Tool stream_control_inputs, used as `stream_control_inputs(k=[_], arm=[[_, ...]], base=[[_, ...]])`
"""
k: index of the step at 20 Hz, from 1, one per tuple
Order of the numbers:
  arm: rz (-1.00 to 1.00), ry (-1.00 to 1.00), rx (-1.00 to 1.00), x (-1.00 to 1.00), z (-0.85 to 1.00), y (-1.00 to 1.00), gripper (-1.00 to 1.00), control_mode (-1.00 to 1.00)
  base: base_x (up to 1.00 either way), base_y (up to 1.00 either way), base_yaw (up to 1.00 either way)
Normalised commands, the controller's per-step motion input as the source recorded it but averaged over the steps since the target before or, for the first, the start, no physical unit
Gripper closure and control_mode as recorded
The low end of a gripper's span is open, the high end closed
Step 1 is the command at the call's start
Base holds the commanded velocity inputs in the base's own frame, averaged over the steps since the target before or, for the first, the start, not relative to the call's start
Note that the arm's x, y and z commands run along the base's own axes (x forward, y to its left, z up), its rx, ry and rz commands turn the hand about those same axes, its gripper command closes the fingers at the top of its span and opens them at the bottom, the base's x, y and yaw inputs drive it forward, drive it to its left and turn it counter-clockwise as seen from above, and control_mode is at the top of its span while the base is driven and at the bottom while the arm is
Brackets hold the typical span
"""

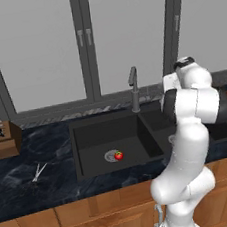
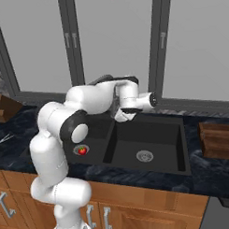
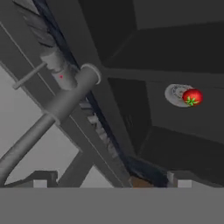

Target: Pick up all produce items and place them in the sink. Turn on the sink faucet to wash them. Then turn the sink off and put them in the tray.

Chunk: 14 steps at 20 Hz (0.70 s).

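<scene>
Above the back rim of the sink (image 1: 78, 140), near the sink faucet (image 1: 133, 89), my hand (image 2: 123, 114) hangs with its fingers spread as wide as they go and it holds nothing; I see the faucet close before me in the hand view, its body and the thin side lever (image 3: 29, 75) standing out to one side.

Down in the left basin the produce item (image 1: 118, 155), a small red fruit with a green top, lies just beside the round drain, touching its edge or nearly so; I judge that the placing step is done for this fruit, and the step in hand is to turn on the water.

For the next move I think I must bring one finger against the lever and push it; the lever is slim, so the approach needs care not to slip past it.

Room is narrow here; the window frame stands close behind the faucet, and the black basin walls fall away in front; toward the basin there is open space for my arm.

On the right end of the bench the tray (image 2: 219, 140) waits; at the left part of the bench lie the scissors (image 1: 38, 173), and the knife block (image 1: 3, 138) stands near the back left corner.
</scene>
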Motion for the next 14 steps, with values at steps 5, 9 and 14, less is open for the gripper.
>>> stream_control_inputs(k=[5,9,14], arm=[[-0.1,0.0,0.37,0.61,-0.25,-0.01,-1.0,-1.0],[-0.1,0.0,0.28,0.55,-0.18,0.0,-1.0,-1.0],[0.0,0.06,0.08,0.08,-0.02,-0.06,-1.0,-1.0]], base=[[0.0,0.0,0.0],[0.0,0.0,0.0],[0.0,0.0,0.0]])
